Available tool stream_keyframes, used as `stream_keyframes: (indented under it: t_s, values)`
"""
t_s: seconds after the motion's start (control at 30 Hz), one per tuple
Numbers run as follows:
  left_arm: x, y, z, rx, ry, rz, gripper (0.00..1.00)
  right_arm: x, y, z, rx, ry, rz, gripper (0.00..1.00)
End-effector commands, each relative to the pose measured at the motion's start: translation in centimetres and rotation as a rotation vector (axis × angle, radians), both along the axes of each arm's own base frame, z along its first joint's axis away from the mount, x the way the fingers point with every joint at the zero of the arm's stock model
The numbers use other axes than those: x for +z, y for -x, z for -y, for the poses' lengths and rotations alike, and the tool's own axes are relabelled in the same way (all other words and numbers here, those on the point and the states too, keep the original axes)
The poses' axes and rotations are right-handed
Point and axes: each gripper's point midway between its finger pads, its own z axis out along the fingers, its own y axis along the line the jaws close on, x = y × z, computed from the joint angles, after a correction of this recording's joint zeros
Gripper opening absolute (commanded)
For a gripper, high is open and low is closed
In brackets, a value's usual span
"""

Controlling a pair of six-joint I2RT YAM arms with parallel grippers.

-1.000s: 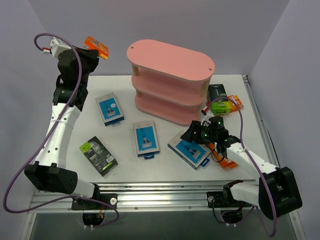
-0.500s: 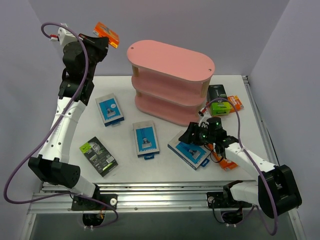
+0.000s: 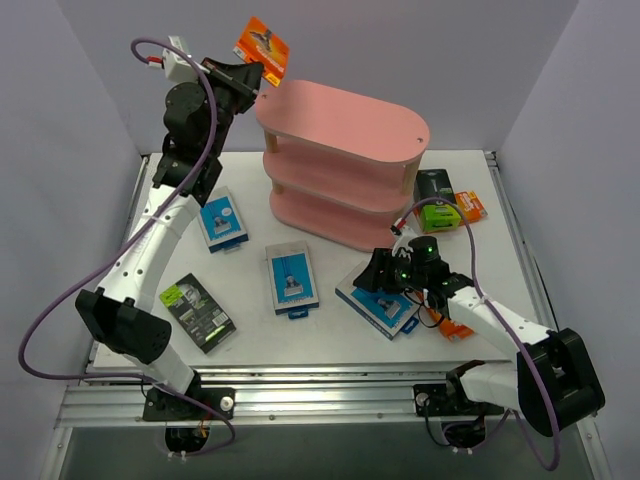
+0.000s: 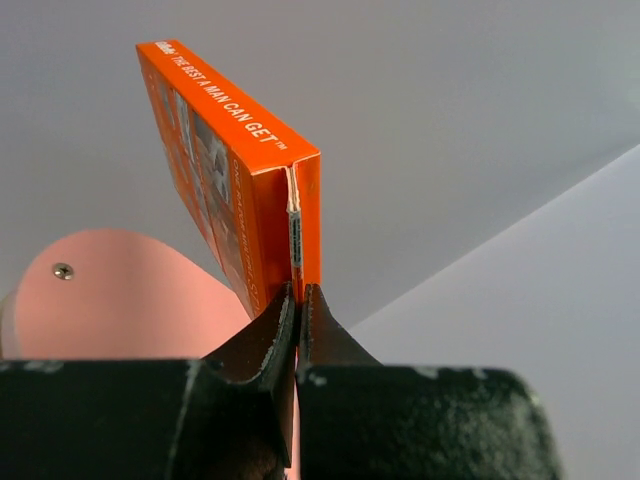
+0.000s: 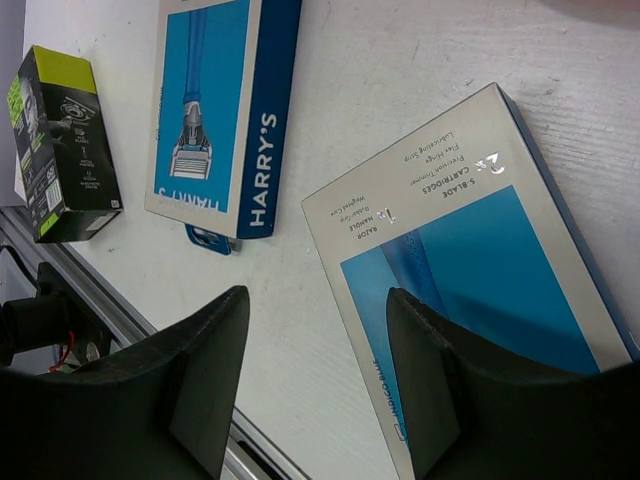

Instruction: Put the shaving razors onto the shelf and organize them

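Above the oval shelf [image 3: 345, 125] hangs an orange pack [image 3: 262, 47].

1. We see a white table [image 3: 250, 335] across the middle of the top view. The right wrist view shows faint scuffs on its surface.
2. A slotted aluminium rail [image 3: 320, 385] runs along the table's near edge, from left to right.
3. A narrower metal strip [image 3: 512, 225] borders the table's right side, running near to far.
4. Pale lavender-grey walls enclose the table: a back wall [image 3: 420, 50] on the far side, a left wall [image 3: 50, 180] and a right wall [image 3: 590, 150].
5. Nearer than the rail lies a dull grey-green panel [image 3: 330, 450].
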Motion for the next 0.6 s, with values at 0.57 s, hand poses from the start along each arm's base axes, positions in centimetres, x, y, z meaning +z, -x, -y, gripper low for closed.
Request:
stream_keyframes:
  t_s: [0.57]
  values:
    - [-5.6,1.7,1.3,-0.066,0.354,-0.030,0.02,-0.6,0.4,-0.3,0.023,0.048,0.006,0.53]
